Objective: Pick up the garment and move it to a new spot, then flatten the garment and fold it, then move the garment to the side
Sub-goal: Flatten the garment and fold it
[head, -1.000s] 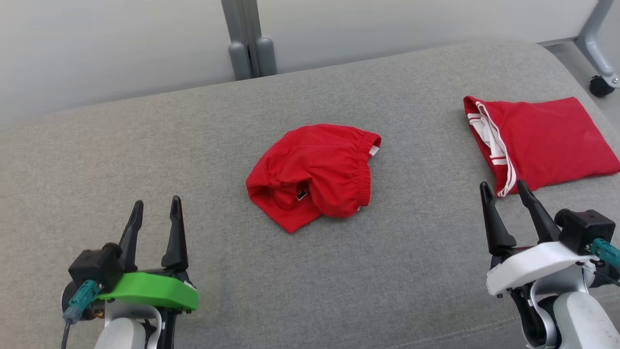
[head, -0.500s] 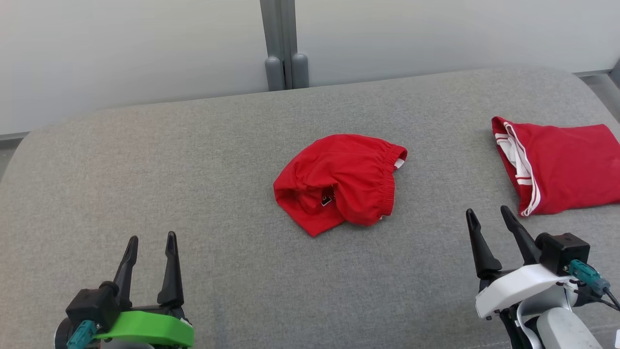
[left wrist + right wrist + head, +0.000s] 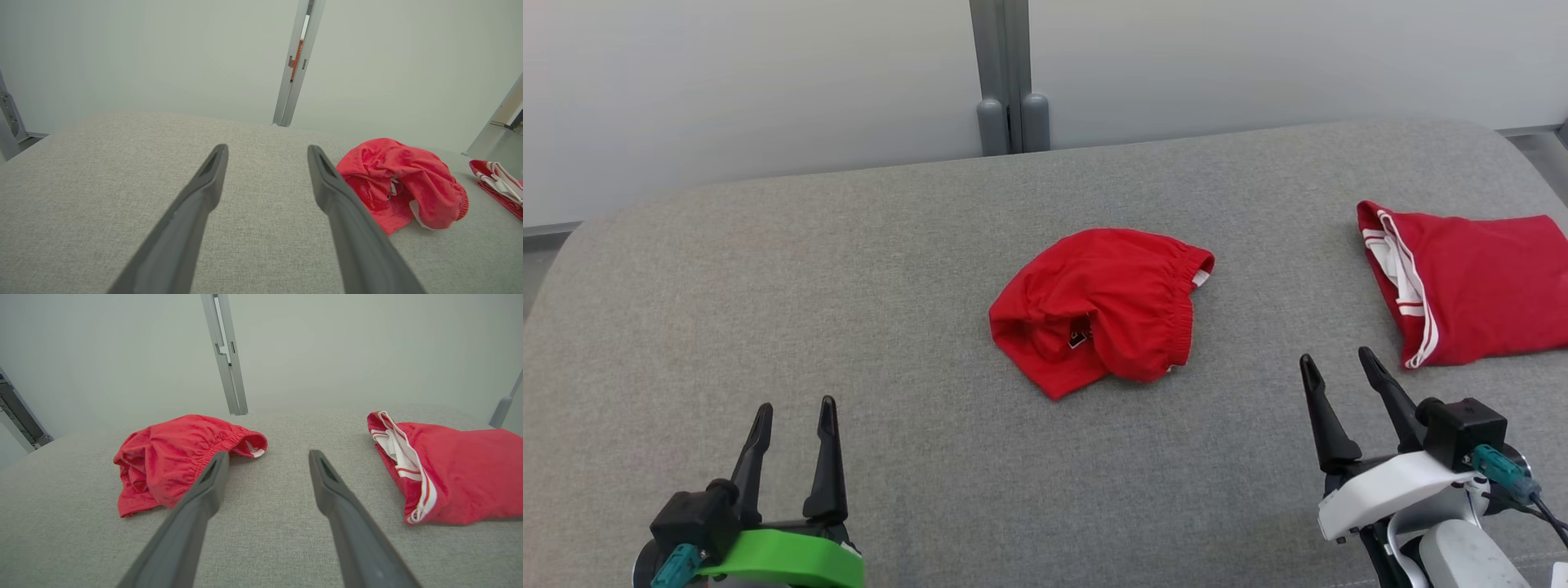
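You've got left gripper (image 3: 795, 403) and right gripper (image 3: 1335, 354) both spread, empty; garment (image 3: 1104, 306) crumpled ahead between them (touching neither).

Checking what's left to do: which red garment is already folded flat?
The white-trimmed garment at the right edge; the middle garment lies crumpled in a heap.

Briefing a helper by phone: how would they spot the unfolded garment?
On the grey cushion, look at the middle. The crumpled red garment lies there bunched, elastic waistband showing; the other red garment, far right, lies flat with white stripes.
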Available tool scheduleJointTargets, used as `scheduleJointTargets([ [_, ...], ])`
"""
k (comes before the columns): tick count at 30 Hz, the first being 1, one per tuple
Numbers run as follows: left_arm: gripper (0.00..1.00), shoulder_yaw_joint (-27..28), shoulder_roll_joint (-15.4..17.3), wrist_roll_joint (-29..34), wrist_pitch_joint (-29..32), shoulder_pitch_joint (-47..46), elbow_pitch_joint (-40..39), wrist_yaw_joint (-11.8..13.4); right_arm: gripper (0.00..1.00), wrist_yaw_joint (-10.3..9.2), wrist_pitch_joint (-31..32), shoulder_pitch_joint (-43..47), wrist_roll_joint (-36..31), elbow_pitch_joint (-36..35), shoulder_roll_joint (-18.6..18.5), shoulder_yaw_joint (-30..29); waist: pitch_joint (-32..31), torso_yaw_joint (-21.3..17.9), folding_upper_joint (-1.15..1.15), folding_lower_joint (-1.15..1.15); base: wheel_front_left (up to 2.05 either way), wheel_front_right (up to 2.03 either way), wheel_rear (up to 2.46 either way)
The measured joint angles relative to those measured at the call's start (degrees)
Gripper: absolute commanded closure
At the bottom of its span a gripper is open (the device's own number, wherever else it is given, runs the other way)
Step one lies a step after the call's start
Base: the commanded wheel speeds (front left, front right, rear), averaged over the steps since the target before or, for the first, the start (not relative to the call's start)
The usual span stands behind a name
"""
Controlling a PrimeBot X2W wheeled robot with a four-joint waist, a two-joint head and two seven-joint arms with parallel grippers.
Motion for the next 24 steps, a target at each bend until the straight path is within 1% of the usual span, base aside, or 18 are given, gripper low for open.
scheduleJointTargets([
  [6, 0.0, -0.2, -0.1, 0.1, 0.0, 0.0, 0.0, 0.0, 0.0, 0.0, -0.2, -0.3, -0.5, -0.7, 0.0, 0.0, 0.4, -0.2, 0.0, 0.0, 0.0, 0.0, 0.0],
  [10, 0.0, -3.0, -0.1, 0.5, 0.0, -1.1, 1.0, -0.2, 0.0, 0.0, -0.3, -0.6, -0.8, -1.5, -0.1, -0.1, 1.0, -0.2, 0.0, 0.0, 0.0, 0.0, 0.0],
  [13, 0.0, -7.9, -0.1, -0.4, 0.0, -3.2, 2.6, -0.2, 0.0, 0.0, -0.3, -0.6, -0.8, -1.6, -0.3, -0.2, 1.6, -0.3, 0.0, 0.0, 0.0, 0.0, 0.0],
  [15, 0.0, -13.8, -0.1, -1.4, 0.5, -5.1, 5.2, -0.2, 0.0, 0.0, -0.3, -0.9, -0.8, -1.6, -0.3, -0.2, 1.9, -0.6, 0.0, 0.0, 0.0, 0.0, 0.0],
  [19, 0.0, -22.6, -0.3, -5.0, 2.9, -10.5, 8.4, -0.2, 0.0, 0.0, -0.2, -1.5, -0.8, -1.5, -0.4, 0.2, 2.5, -1.8, 0.0, 0.0, 0.0, 0.0, 0.0],
  [24, 0.0, -30.2, -0.3, -9.2, 6.6, -16.3, 12.6, -0.2, 0.0, 0.0, 0.0, -2.6, -0.7, -1.5, -0.3, 1.2, 3.3, -4.2, 0.0, 0.0, 0.0, 0.0, 0.0],
])
